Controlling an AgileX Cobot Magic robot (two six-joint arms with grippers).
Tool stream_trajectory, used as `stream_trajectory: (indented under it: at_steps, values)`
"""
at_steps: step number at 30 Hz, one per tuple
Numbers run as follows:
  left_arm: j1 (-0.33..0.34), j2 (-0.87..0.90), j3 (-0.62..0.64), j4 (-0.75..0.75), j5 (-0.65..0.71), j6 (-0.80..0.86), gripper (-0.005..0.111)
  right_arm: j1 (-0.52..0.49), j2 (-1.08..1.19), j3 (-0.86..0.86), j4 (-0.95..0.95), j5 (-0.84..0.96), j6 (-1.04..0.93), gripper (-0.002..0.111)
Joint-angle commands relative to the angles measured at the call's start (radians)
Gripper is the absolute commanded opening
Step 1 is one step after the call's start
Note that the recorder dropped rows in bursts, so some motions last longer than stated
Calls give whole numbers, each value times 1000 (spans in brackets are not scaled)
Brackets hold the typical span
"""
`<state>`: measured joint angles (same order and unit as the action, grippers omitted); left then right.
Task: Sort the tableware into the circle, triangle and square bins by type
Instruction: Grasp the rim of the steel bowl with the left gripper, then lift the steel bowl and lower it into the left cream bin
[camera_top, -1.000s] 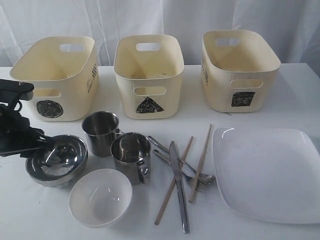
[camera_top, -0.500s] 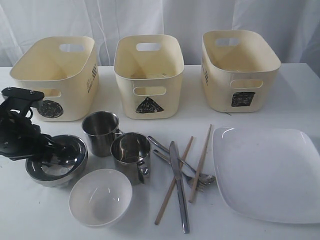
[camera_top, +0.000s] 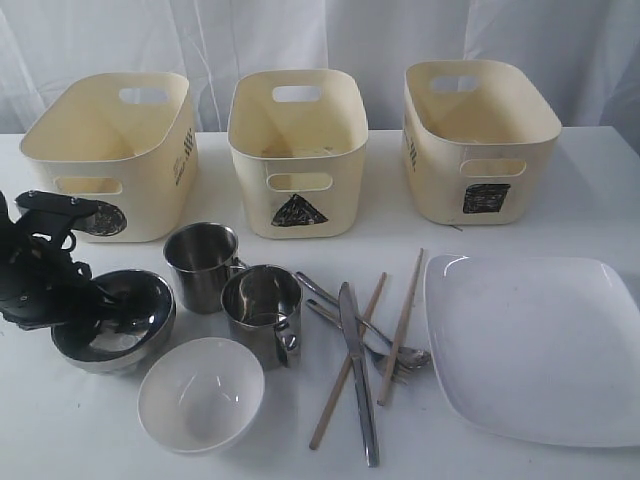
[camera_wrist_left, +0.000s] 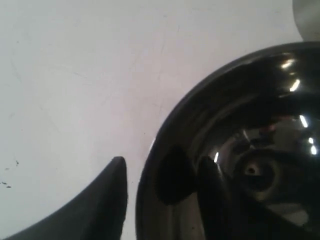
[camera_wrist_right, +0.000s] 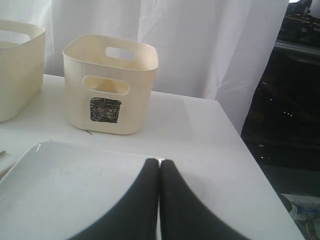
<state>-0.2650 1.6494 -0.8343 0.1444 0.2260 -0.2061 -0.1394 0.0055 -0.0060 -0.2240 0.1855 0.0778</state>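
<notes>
Since a second ago your left gripper has sunk lower and swung in over the near-left rim of the steel bowl, and nothing else on the table has shifted. Your left wrist view shows that gripper straddling the bowl's rim: one finger stands outside with a sliver of white table between it and the steel, so the jaws are still apart and not yet clamped; the other finger sits inside, though among the dark reflections you cannot really tell whether it touches the wall. The bowl stands on the table in front of the circle bin, just beside the rear steel mug, with the white bowl just in front of it. The second mug stands near the first, in front of the triangle bin. To its right lie the knife, the fork and spoon heads and the two chopsticks in a loose overlapping cluster. Your right gripper hangs with its fingers pressed together, holding nothing, pointing level toward the big white plate, which lies flat in front of the square bin.
</notes>
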Motion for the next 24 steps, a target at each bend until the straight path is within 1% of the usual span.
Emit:
stream_trajectory:
  at_steps: [1,4,6,11,14,17,19,22,24]
  values:
    - [4,-1,-5,-11,6,-3,24,2,-6,6,-2,-7,5,0]
    - [4,-1,-5,-11,2,-3,7,2,-6,6,-2,-7,5,0]
    - [4,-1,-5,-9,4,-3,0,2,-6,6,-2,-7,5,0]
    - [4,-53,-5,-2,51,-3,0,2,-6,6,-2,-7,5,0]
    - [4,-168,-5,6,110,-3,0,2,-6,6,-2,-7,5,0]
    - [4,-279,-8,57,129,-1,0,2,-6,6,-2,-7,5,0]
    - [4,-328,-36,87,136,-1,0,2,-6,6,-2,-7,5,0]
    - [4,-346,-136,180,188,-1,0,2,-6,6,-2,-7,5,0]
    - [4,-340,-206,228,181,-4,0,2,-6,6,-2,-7,5,0]
